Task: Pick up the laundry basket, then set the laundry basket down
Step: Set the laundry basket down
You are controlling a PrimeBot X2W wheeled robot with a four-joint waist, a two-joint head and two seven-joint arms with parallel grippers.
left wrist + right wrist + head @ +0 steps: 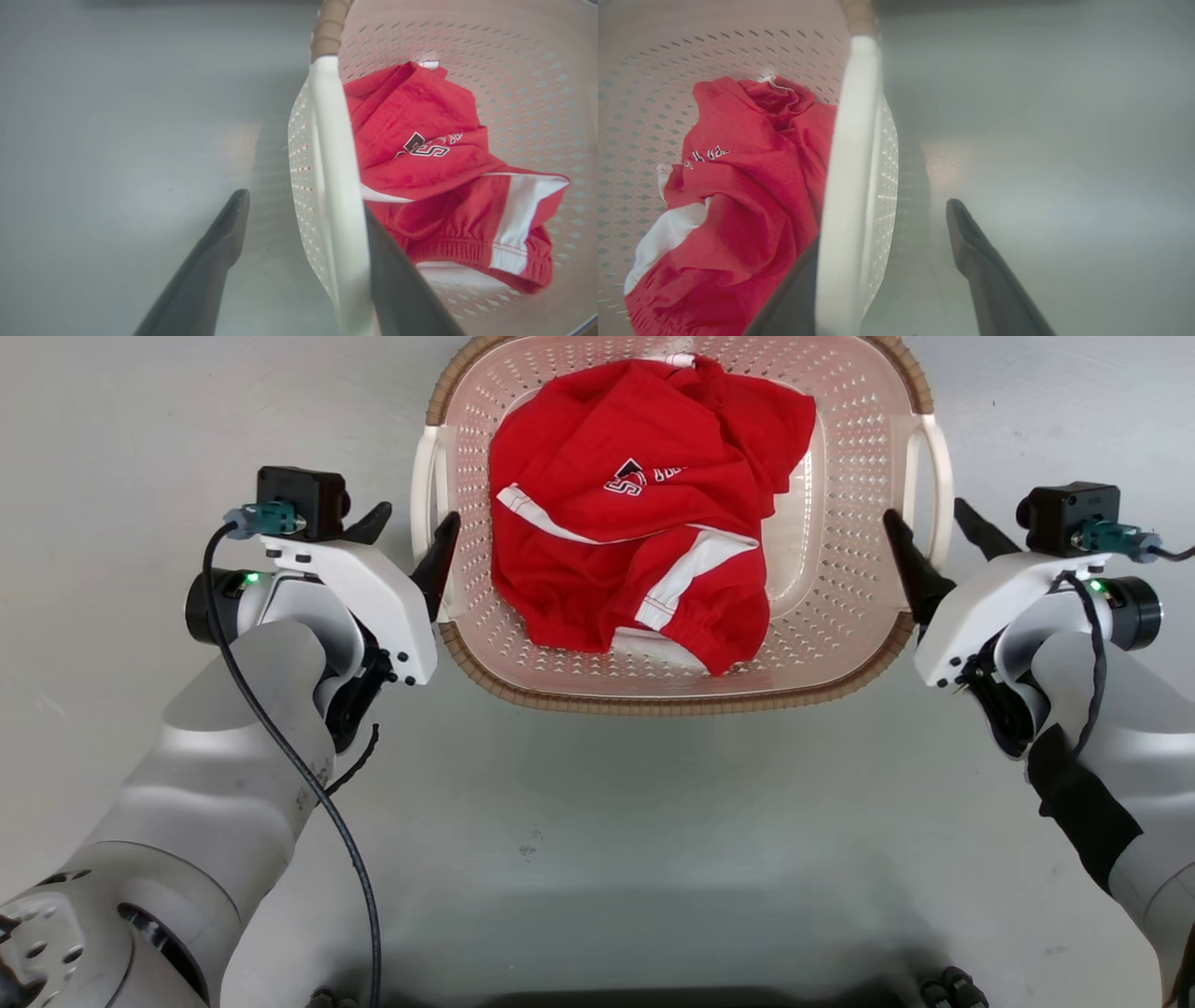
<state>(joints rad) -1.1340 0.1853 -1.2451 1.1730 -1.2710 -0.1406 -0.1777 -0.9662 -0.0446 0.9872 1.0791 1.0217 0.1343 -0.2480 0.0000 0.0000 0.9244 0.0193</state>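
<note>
Where red garment lies, laundry basket floor hidden (far rim cropped).

My left end effector and my right end effector reach forward, level and well apart, jaws parted wide.

The floor is smooth, pale grey and faintly glossy, with a few small dark specks. The laundry basket, pinkish-cream and perforated with a brown rim, stands upright on it.
</note>
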